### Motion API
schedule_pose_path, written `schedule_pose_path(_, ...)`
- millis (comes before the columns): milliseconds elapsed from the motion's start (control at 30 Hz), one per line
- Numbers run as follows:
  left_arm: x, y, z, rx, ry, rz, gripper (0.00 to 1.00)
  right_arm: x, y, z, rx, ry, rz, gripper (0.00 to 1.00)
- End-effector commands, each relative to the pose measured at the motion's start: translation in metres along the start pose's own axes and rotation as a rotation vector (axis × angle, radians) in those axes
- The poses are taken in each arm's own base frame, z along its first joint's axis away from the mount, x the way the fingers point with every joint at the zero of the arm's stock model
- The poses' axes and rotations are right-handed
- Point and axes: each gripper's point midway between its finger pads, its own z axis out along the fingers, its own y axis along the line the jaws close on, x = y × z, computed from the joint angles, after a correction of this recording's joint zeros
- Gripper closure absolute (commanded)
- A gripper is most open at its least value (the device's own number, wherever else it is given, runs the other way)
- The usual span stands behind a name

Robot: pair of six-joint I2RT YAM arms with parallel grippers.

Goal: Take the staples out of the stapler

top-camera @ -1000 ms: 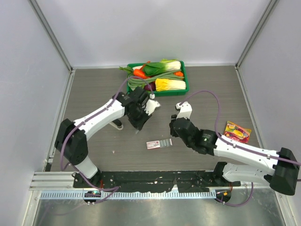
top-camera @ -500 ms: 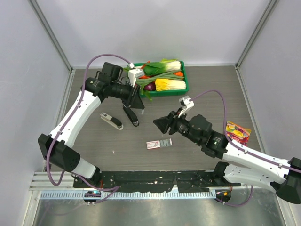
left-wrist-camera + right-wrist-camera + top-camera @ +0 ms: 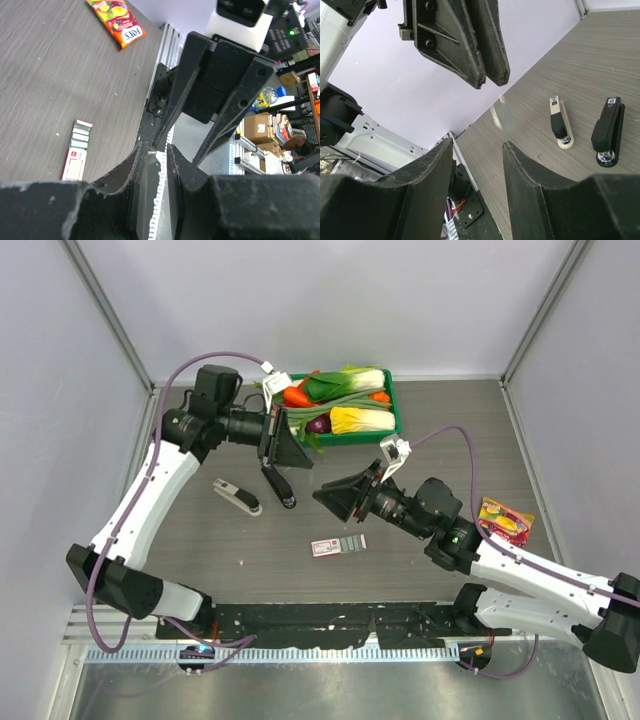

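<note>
Dark wood-grained counter point(image 3: 260, 580) under everything. Two white-and-black arms bolted at its near edge: left arm point(image 3: 145, 502) rising along the left side and bent in toward the middle, right arm point(image 3: 530, 572) stretched from the right corner toward the centre. Green tray point(image 3: 394, 405) at the far edge, heaped with vegetables point(image 3: 345, 385). Left claw point(image 3: 303, 458) in the air just in front of that tray, pointed toward the right arm, fingers point(image 3: 125, 175) drawn almost together with only a thin slit between them, nothing gripped. Right claw point(image 3: 322, 496) likewise off the counter and aimed back at the left one, fingers point(image 3: 430, 170) spread apart and empty; the two claws face to face, near but not touching. Black stapler point(image 3: 279, 486) flat on the counter below the left claw, with a cream stapler point(image 3: 238, 497) just to its left, the pair near each other but apart, neither touched by a claw. Bright red-and-yellow snack packet point(image 3: 505, 521) toward the right wall, beside the right arm. Small red-and-white box point(image 3: 323, 548) on the counter between the arms, toward the near edge. Smallest of all, the staples point(image 3: 350, 542): short grey strips lying flat on the counter right against that box's right end, below the right claw in the top view, apart from both staplers and free of both claws.
</note>
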Motion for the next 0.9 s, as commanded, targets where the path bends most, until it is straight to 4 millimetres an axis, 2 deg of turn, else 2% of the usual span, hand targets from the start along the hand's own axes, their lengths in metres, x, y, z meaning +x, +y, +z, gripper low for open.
schedule_pose_path(0, -0.008, -0.028, -0.008, 0.071, -0.045, 0.047, 0.75, -0.036, 0.033, 0.006, -0.118, -0.096, 0.013, 0.5)
schedule_pose_path(167, -0.005, -0.029, -0.01, 0.066, -0.044, 0.051, 0.73, -0.043, 0.037, 0.006, -0.139, -0.114, 0.015, 0.5)
schedule_pose_path(233, -0.004, -0.026, -0.009, 0.053, -0.043, 0.051, 0.73, -0.039, 0.033, 0.007, -0.121, -0.097, 0.01, 0.5)
schedule_pose_path(367, 0.006, -0.005, -0.008, -0.033, -0.016, 0.045, 0.73, -0.034, 0.016, 0.005, -0.035, -0.074, -0.021, 0.5)
schedule_pose_path(400, 0.009, 0.003, -0.007, -0.056, -0.006, 0.062, 0.73, -0.022, 0.004, 0.005, 0.015, -0.026, -0.026, 0.5)
schedule_pose_path(467, 0.017, 0.018, -0.006, -0.107, 0.021, 0.044, 0.71, -0.013, -0.014, 0.007, 0.101, 0.013, -0.043, 0.5)
schedule_pose_path(500, 0.02, 0.028, -0.007, -0.144, 0.031, 0.058, 0.7, 0.007, -0.032, 0.006, 0.168, 0.092, -0.058, 0.5)
schedule_pose_path(567, 0.027, 0.043, -0.007, -0.2, 0.054, 0.045, 0.7, 0.013, -0.071, 0.002, 0.356, 0.099, -0.093, 0.5)
schedule_pose_path(600, 0.029, 0.053, -0.01, -0.25, 0.06, 0.049, 0.69, 0.038, -0.102, -0.006, 0.484, 0.197, -0.115, 0.5)
schedule_pose_path(667, 0.037, 0.064, -0.01, -0.282, 0.081, 0.019, 0.69, 0.048, -0.137, -0.021, 0.675, 0.257, -0.155, 0.5)
schedule_pose_path(733, 0.041, 0.071, -0.012, -0.293, 0.089, 0.035, 0.69, 0.071, -0.161, -0.024, 0.754, 0.347, -0.199, 0.5)
schedule_pose_path(833, 0.049, 0.077, -0.015, -0.302, 0.102, 0.02, 0.69, 0.084, -0.183, -0.025, 0.827, 0.403, -0.264, 0.5)
schedule_pose_path(867, 0.051, 0.079, -0.015, -0.304, 0.107, 0.017, 0.69, 0.094, -0.193, -0.022, 0.858, 0.448, -0.284, 0.5)
